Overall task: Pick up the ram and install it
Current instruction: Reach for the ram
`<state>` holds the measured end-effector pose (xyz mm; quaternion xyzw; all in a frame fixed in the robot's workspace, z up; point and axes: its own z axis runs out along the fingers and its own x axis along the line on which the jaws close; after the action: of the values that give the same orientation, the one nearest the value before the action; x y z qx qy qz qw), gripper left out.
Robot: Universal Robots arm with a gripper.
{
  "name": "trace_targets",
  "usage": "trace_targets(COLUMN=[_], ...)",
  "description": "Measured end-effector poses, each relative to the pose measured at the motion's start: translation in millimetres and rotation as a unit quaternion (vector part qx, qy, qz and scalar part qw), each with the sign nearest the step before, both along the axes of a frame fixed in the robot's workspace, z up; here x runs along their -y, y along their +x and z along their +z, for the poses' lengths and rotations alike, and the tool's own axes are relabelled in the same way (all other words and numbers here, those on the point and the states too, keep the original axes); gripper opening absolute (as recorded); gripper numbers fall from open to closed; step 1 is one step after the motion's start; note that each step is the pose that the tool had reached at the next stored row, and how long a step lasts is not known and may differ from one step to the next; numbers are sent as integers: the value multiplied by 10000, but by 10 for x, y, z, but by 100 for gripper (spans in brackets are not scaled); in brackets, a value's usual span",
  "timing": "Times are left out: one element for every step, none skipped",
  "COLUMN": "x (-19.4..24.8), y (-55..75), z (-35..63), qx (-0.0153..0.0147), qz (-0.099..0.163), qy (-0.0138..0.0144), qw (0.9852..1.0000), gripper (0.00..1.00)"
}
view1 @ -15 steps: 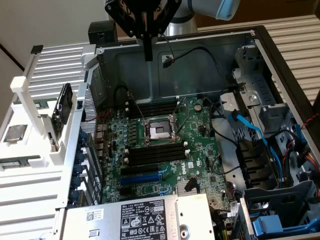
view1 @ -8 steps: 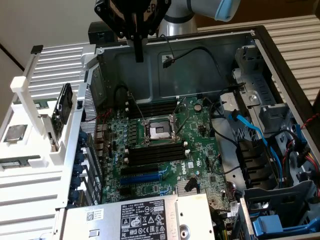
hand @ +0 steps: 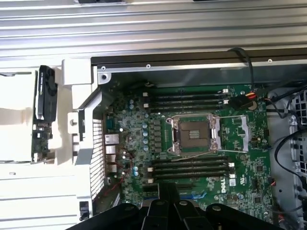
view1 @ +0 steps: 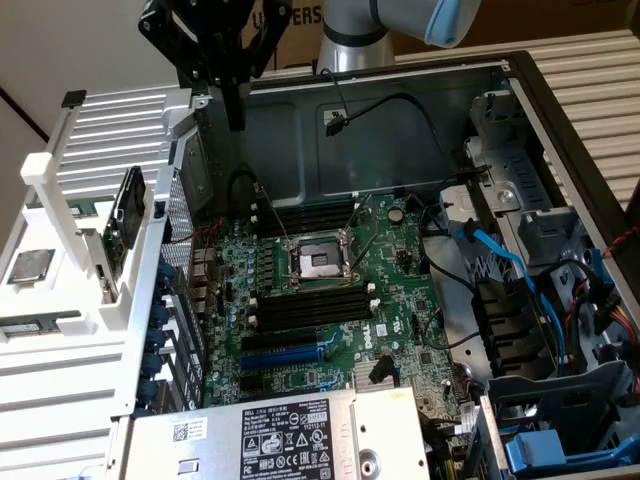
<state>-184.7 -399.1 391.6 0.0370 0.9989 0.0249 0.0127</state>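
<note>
The ram (view1: 38, 325) looks like the thin dark stick lying flat in a groove of the white rack (view1: 70, 350), at the exterior view's left, outside the computer case. My gripper (view1: 236, 118) hangs above the case's far left corner, fingers pointing down, shut and holding nothing. It is well above and behind the ram. In the wrist view its black fingers (hand: 167, 194) stand pressed together over the green motherboard (hand: 240, 191). Black memory slots with white end clips (view1: 310, 305) lie on both sides of the processor socket (view1: 318, 258).
An upright black card (view1: 126, 212) and a square chip (view1: 30, 266) also sit in the white rack. The case wall (view1: 170, 250) stands between the rack and the motherboard. A power supply (view1: 280, 435) is at the front, and cables and blue drive bays (view1: 540, 300) are at the right.
</note>
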Motion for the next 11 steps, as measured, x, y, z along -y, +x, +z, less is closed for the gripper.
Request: trace_targets(x=[0,0,1,1,1,2,2,2,3,4,5], y=[-46,-91,-135,-179,-229,-270,-409,-456,-546,-636,-683], z=[-1,-1,-2,-3,-4,-5,-9,-11,-11,-12,-12], qx=[2,3,5,7,11,16,30,35,41,44,45], qz=[0,0,0,0,0,0,0,0,0,0,0], qy=[1,0,0,1,1,1,2,2,4,9,12], qw=[10000,10000,10000,10000,10000,10000,10000,10000,10000,10000,10000], gripper=[11,11,11,11,11,11,11,11,11,11,11])
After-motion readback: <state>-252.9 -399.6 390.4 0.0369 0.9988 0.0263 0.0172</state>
